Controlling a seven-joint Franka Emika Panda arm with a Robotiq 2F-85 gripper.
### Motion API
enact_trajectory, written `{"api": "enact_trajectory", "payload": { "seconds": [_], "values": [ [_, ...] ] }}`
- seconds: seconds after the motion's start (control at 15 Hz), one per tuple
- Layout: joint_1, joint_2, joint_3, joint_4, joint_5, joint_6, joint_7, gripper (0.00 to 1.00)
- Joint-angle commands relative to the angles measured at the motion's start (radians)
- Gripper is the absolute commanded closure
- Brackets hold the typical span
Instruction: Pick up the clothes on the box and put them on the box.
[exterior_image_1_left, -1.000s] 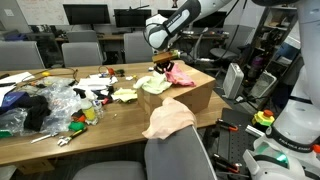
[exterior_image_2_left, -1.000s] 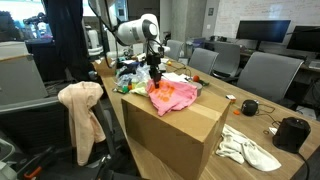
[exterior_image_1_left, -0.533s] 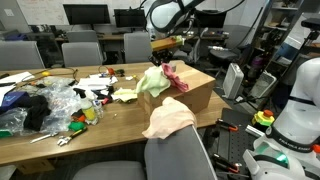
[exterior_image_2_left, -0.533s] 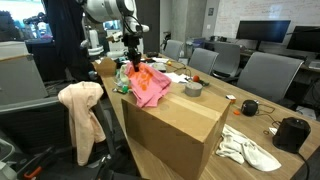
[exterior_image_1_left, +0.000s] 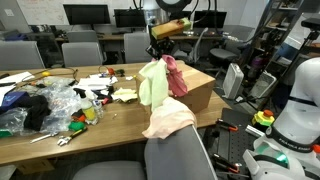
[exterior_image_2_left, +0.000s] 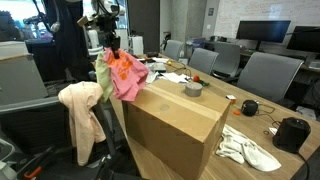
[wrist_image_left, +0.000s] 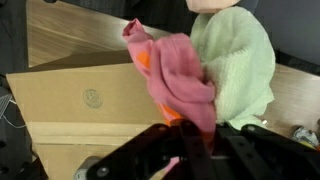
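My gripper (exterior_image_1_left: 160, 54) is shut on a bundle of clothes: a pale green cloth (exterior_image_1_left: 152, 87) and a pink and orange cloth (exterior_image_1_left: 177, 77). They hang from it above the near end of the brown cardboard box (exterior_image_1_left: 200, 90). The pink cloth (exterior_image_2_left: 124, 75) and the gripper (exterior_image_2_left: 112, 44) also show above the box (exterior_image_2_left: 175, 125) in an exterior view. In the wrist view the pink cloth (wrist_image_left: 175, 85) and green cloth (wrist_image_left: 240, 65) dangle from the jaws (wrist_image_left: 195, 135) over the box top (wrist_image_left: 80, 95).
The wooden table (exterior_image_1_left: 100, 125) carries plastic bags and clutter (exterior_image_1_left: 50, 105). A beige garment drapes a chair back (exterior_image_1_left: 170, 120), also seen in an exterior view (exterior_image_2_left: 82, 110). A tape roll (exterior_image_2_left: 194, 89) lies on the cardboard box. Office chairs and monitors stand around.
The gripper has risen and moved toward the box's end, lifting the pink and green cloths off the box top so they now hang free.
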Motion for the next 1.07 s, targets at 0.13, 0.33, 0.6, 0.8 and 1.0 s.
{"api": "enact_trajectory", "payload": {
  "seconds": [0.13,0.33,0.6,0.8,1.0],
  "values": [
    [0.024,-0.03,0.077,0.054,-0.038,-0.107,-0.043,0.97],
    [0.053,-0.025,0.122,0.104,-0.076,-0.172,-0.062,0.97],
    [0.099,0.016,0.178,0.182,-0.149,-0.263,-0.072,0.97],
    [0.134,0.052,0.211,0.231,-0.207,-0.316,-0.085,0.97],
    [0.171,0.105,0.234,0.284,-0.266,-0.36,-0.097,0.97]
  ]
}}
